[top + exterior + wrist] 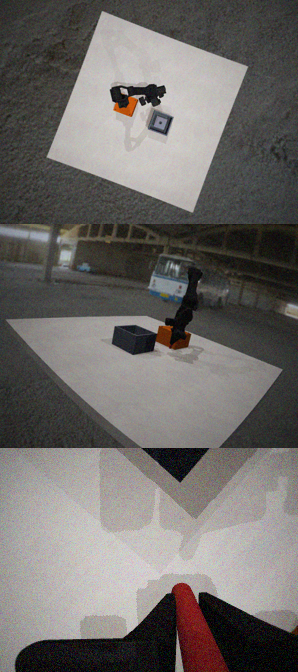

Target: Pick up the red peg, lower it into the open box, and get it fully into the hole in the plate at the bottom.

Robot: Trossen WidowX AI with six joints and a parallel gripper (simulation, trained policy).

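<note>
One red peg point(170, 347) point(196, 630) is clamped in the gripper point(172, 343) point(186, 600); the open box point(151, 119) point(134, 340) lies at five o'clock from the arm point(137, 91) point(189, 299), top view.

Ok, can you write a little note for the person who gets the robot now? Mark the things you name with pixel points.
Gripper point(170, 345) point(186, 600): shut on the red peg point(170, 347) point(192, 623), low beside the orange block point(132, 106) point(164, 336).
Open dark box point(152, 120) point(125, 340): on the white table top point(180, 165) point(154, 389), the plate point(156, 123) with its hole at the bottom.
Done: peg gripped.
Left: carry it over the box, lower it, get it fully into the hole.
</note>
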